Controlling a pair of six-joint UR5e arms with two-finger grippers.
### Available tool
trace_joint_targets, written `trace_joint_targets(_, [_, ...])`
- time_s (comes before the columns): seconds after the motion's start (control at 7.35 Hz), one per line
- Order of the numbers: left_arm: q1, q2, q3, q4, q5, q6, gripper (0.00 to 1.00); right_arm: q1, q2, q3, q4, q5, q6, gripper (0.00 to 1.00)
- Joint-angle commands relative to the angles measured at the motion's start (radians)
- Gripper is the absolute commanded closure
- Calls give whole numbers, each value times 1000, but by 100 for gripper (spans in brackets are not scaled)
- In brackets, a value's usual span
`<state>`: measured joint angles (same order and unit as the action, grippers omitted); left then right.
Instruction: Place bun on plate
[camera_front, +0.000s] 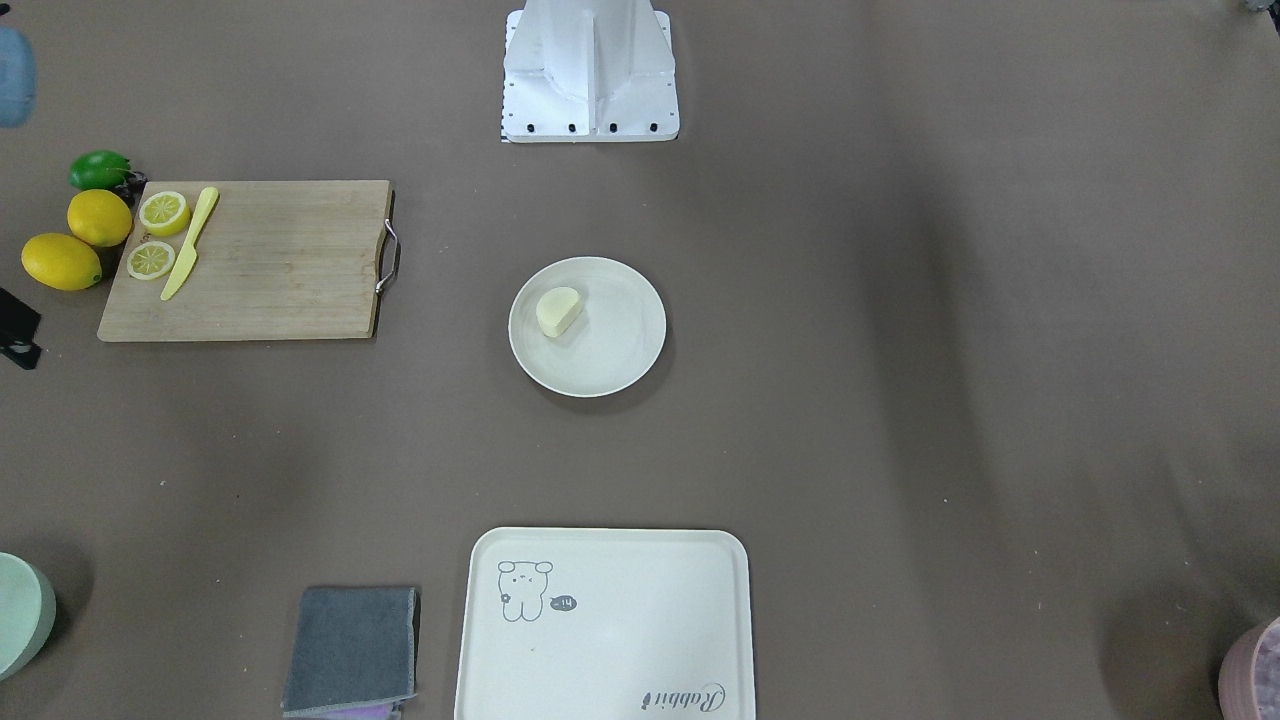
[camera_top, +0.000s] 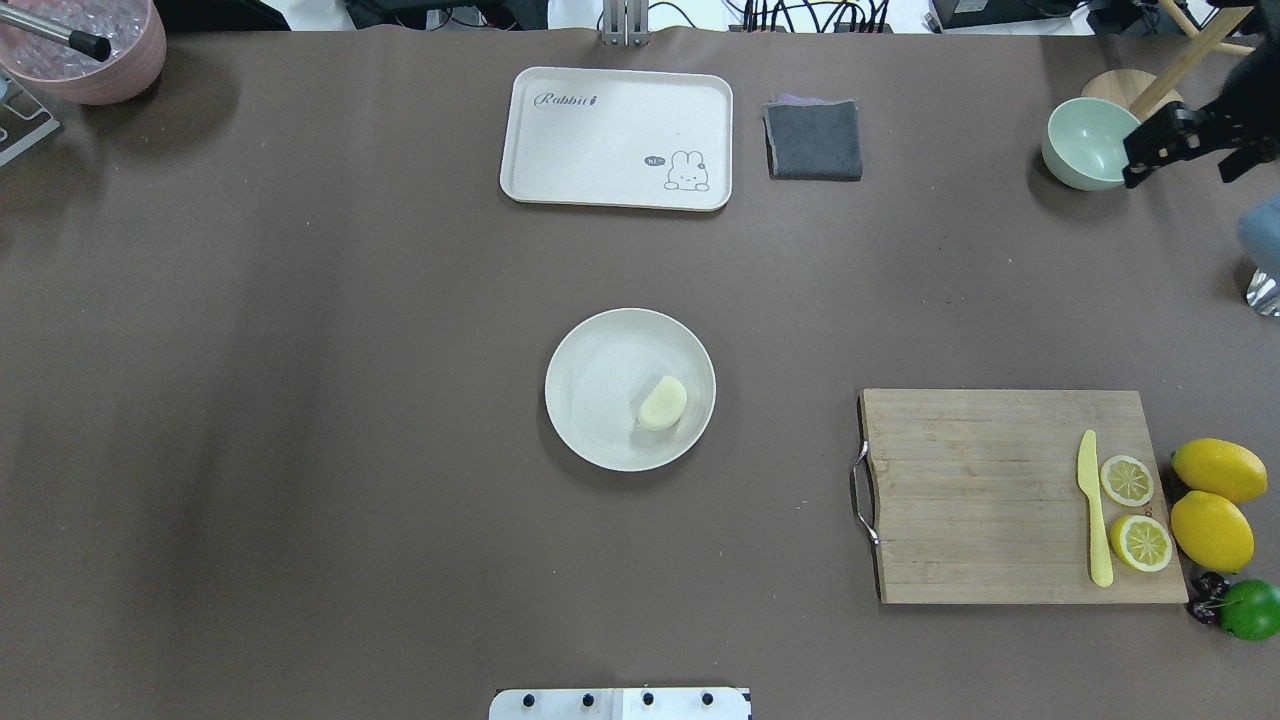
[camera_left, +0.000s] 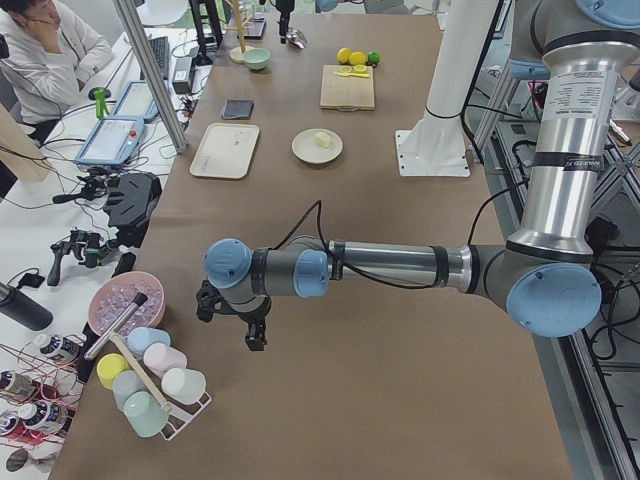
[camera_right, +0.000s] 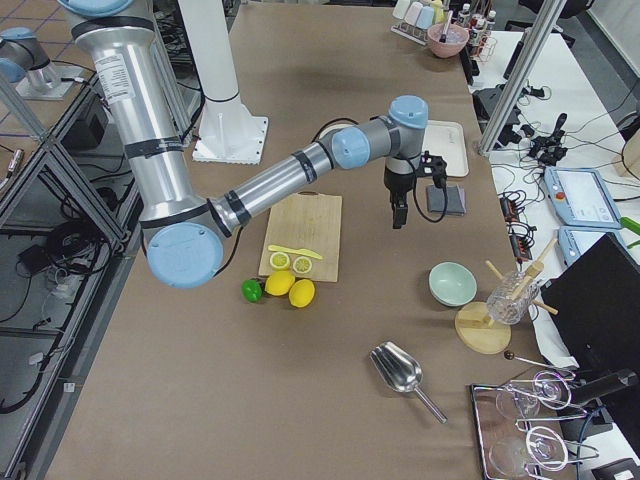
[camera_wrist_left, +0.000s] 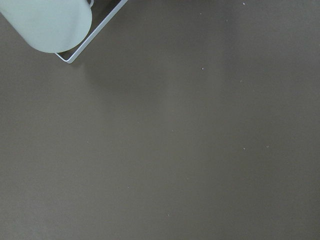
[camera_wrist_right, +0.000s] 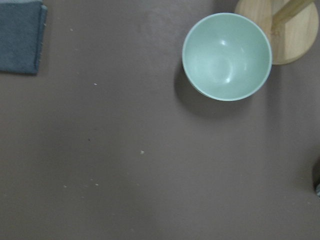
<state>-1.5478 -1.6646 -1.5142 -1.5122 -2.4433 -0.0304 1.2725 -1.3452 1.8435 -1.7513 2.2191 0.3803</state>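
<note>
right end effector far from bun

— What sits on the brown table?
— Mid-table, the round plate. At the far edge, a cream tray, with a grey cloth just beside it.
— On the robot's right?
— A wooden cutting board, lemons and a lime at its end, and a mint bowl.
</note>
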Motion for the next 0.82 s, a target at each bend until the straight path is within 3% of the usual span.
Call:
trace_joint_targets(0.0, [0, 0, -1, 0, 0, 0, 1, 140, -205, -10, 6, 59, -315, 0])
trace_joint_targets(0.27, [0, 0, 2, -2, 0, 0, 1, 212, -348, -10, 7, 57, -393, 0])
trace_joint_targets(0.68, [0, 2, 3, -2, 1, 0, 2, 222, -361, -9, 13, 53, -376, 0])
